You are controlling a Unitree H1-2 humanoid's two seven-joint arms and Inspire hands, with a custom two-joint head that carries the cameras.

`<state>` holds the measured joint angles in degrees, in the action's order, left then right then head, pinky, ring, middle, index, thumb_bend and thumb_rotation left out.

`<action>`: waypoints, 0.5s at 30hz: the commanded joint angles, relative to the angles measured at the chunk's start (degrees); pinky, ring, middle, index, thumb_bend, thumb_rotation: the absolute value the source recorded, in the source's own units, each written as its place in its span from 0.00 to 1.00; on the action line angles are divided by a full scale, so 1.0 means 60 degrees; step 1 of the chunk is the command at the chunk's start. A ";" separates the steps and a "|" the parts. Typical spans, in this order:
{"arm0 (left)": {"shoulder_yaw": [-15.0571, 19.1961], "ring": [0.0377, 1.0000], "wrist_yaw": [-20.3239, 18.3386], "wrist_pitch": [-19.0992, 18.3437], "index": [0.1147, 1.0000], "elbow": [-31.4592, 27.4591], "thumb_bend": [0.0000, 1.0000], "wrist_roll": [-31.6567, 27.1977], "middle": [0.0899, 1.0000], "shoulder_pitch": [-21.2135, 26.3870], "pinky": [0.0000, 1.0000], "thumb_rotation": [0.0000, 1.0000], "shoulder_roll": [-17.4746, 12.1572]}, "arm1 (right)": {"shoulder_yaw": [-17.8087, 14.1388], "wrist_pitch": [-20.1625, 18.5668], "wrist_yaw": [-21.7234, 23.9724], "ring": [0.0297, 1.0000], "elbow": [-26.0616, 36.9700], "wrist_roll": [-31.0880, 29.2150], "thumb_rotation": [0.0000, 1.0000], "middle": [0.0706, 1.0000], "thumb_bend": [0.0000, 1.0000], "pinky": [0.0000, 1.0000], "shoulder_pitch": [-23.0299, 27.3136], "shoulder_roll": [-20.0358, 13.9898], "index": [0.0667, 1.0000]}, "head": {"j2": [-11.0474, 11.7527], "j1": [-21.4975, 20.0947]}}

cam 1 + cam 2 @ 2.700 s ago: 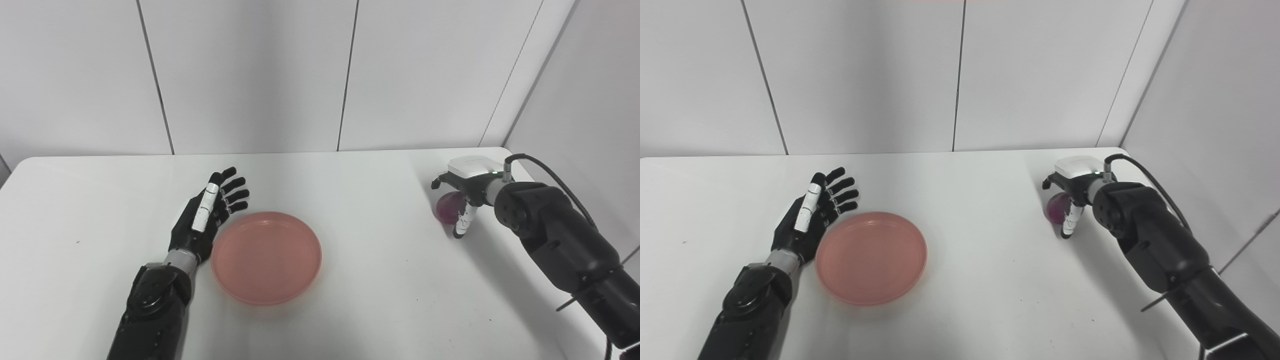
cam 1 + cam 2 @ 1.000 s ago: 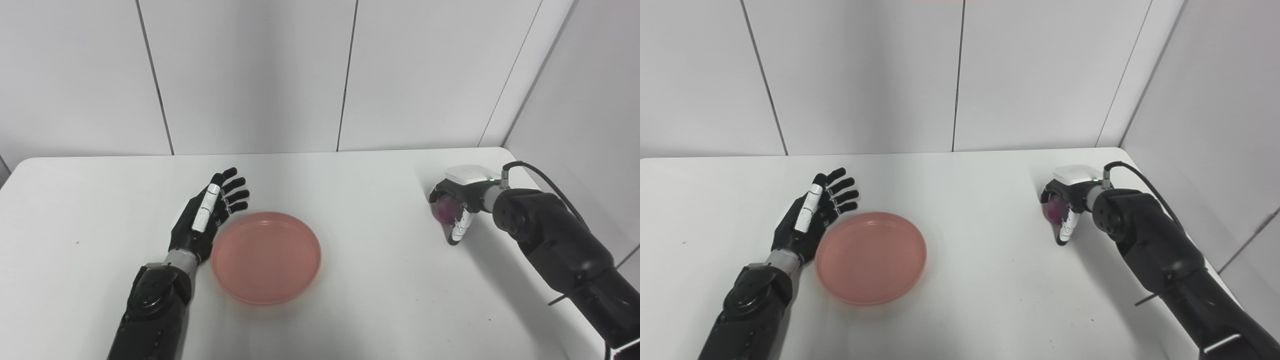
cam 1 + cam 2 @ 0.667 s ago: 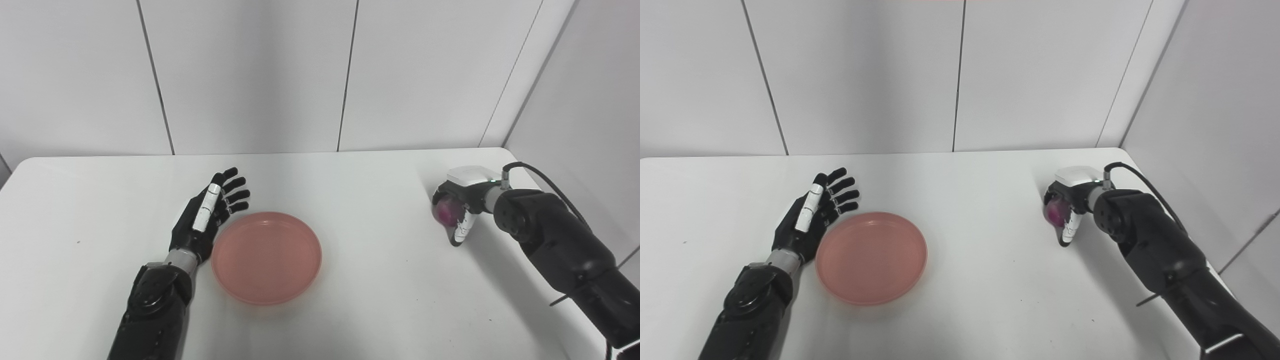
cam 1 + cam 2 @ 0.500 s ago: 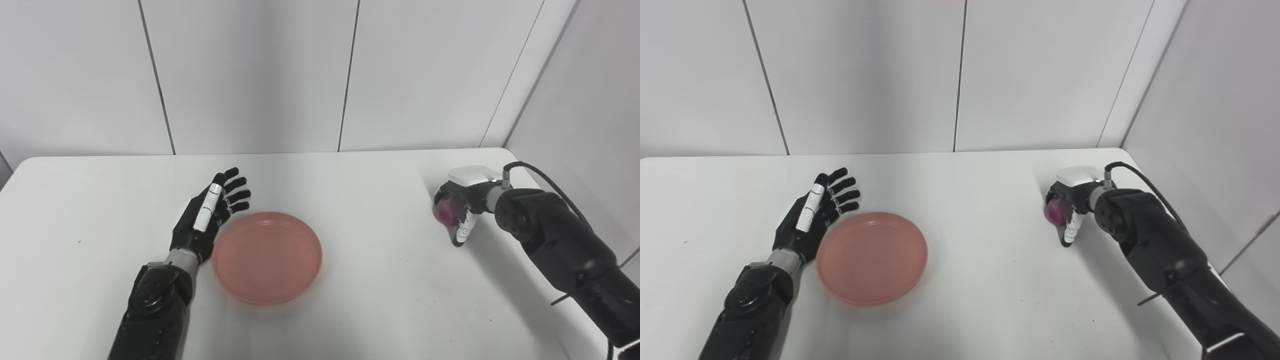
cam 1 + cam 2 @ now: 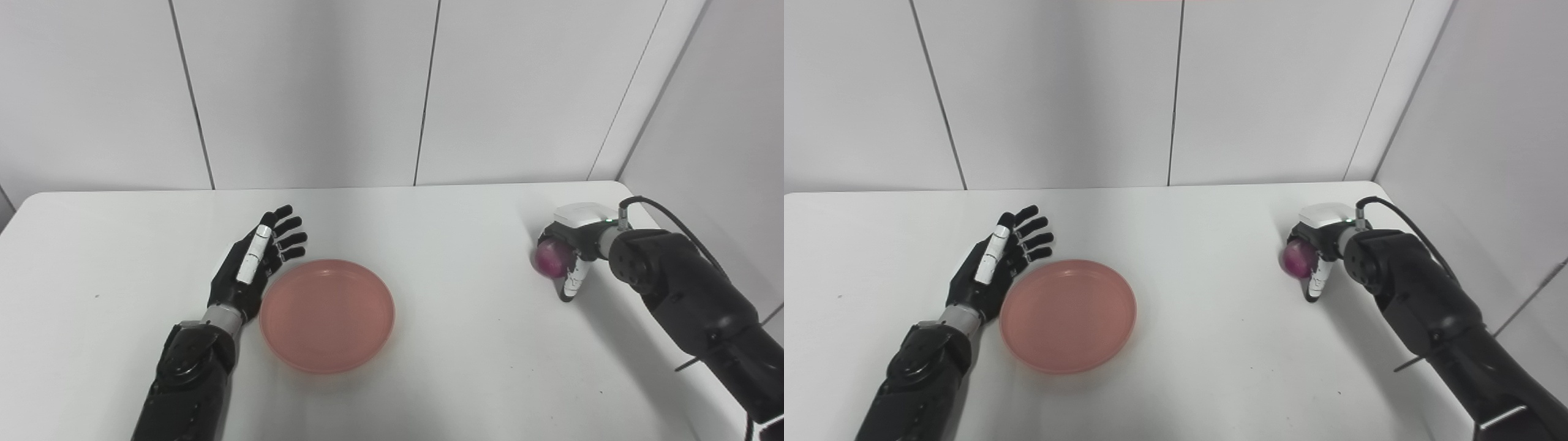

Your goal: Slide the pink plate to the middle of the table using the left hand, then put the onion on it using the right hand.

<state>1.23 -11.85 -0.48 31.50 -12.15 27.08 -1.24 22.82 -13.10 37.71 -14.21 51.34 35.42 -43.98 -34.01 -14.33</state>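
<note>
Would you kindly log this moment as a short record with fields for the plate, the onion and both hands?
pink plate: flat on the white table, empty
onion: near the table's right edge, far from the plate
left hand: open, fingers spread, beside the plate's left rim
right hand: part open around the onion
step left: onion onto the plate

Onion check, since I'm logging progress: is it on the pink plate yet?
No, the onion sits in the part-open right hand at the table's right side, far from the pink plate.
</note>
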 commanded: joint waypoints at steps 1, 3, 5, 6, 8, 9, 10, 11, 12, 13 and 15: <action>-0.0042 0.77 0.0180 -0.0762 0.80 0.0872 0.77 0.0228 0.83 -0.0808 0.75 0.79 -0.0082 | -0.0139 0.0097 0.0003 0.68 0.0228 0.0062 0.12 0.76 0.96 0.55 0.0331 -0.0326 0.76 | 0.0013 0.0014; -0.0055 0.77 0.0176 -0.0737 0.80 0.0913 0.77 0.0249 0.83 -0.0802 0.74 0.79 -0.0092 | -0.0166 0.0128 -0.0019 0.67 0.0219 -0.0007 0.11 0.74 0.96 0.55 0.0311 -0.0308 0.76 | 0.0013 0.0014; -0.0068 0.77 0.0178 -0.0726 0.80 0.0936 0.77 0.0269 0.83 -0.0798 0.74 0.80 -0.0100 | -0.0194 0.0145 -0.0058 0.66 0.0202 -0.0059 0.11 0.73 0.96 0.55 0.0293 -0.0290 0.75 | 0.0007 0.0019; -0.0075 0.77 0.0177 -0.0720 0.80 0.0945 0.77 0.0275 0.83 -0.0796 0.74 0.80 -0.0105 | -0.0204 0.0153 -0.0079 0.66 0.0194 -0.0078 0.10 0.73 0.96 0.55 0.0285 -0.0283 0.75 | 0.0007 0.0019; -0.0075 0.77 0.0179 -0.0708 0.80 0.0978 0.77 0.0274 0.83 -0.0785 0.74 0.80 -0.0109 | -0.0208 0.0116 -0.0041 0.66 0.0186 -0.0104 0.09 0.73 0.95 0.55 0.0294 -0.0262 0.75 | 0.0012 0.0021; -0.0075 0.77 0.0184 -0.0695 0.80 0.0994 0.77 0.0274 0.83 -0.0783 0.74 0.80 -0.0111 | -0.0225 0.0106 -0.0033 0.66 0.0203 -0.0141 0.09 0.73 0.95 0.55 0.0288 -0.0246 0.75 | 0.0015 0.0022; -0.0075 0.77 0.0187 -0.0684 0.80 0.1006 0.77 0.0275 0.83 -0.0781 0.74 0.80 -0.0112 | -0.0237 0.0102 -0.0032 0.66 0.0216 -0.0169 0.09 0.72 0.95 0.55 0.0282 -0.0236 0.75 | 0.0015 0.0022; -0.0075 0.77 0.0184 -0.0686 0.80 0.1008 0.77 0.0271 0.83 -0.0783 0.74 0.80 -0.0113 | -0.0284 0.0123 -0.0087 0.66 0.0209 -0.0249 0.09 0.72 0.95 0.56 0.0260 -0.0217 0.75 | 0.0015 0.0022; -0.0074 0.77 0.0182 -0.0688 0.80 0.1010 0.77 0.0268 0.83 -0.0784 0.74 0.80 -0.0113 | -0.0318 0.0138 -0.0127 0.66 0.0202 -0.0306 0.08 0.72 0.95 0.56 0.0245 -0.0204 0.75 | 0.0015 0.0022; -0.0078 0.78 0.0181 -0.0699 0.80 0.0995 0.78 0.0270 0.83 -0.0790 0.74 0.79 -0.0115 | -0.0339 0.0139 -0.0140 0.66 0.0204 -0.0348 0.08 0.72 0.95 0.57 0.0236 -0.0196 0.75 | 0.0011 0.0020; -0.0095 0.78 0.0178 -0.0692 0.80 0.0996 0.78 0.0286 0.83 -0.0790 0.75 0.80 -0.0119 | -0.0417 0.0122 -0.0172 0.67 0.0244 -0.0476 0.08 0.72 0.95 0.57 0.0196 -0.0167 0.74 | 0.0011 0.0020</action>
<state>1.13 -11.85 -0.04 31.80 -12.15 27.10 -1.35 21.64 -13.10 37.46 -14.14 49.30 35.10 -44.01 -34.01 -14.24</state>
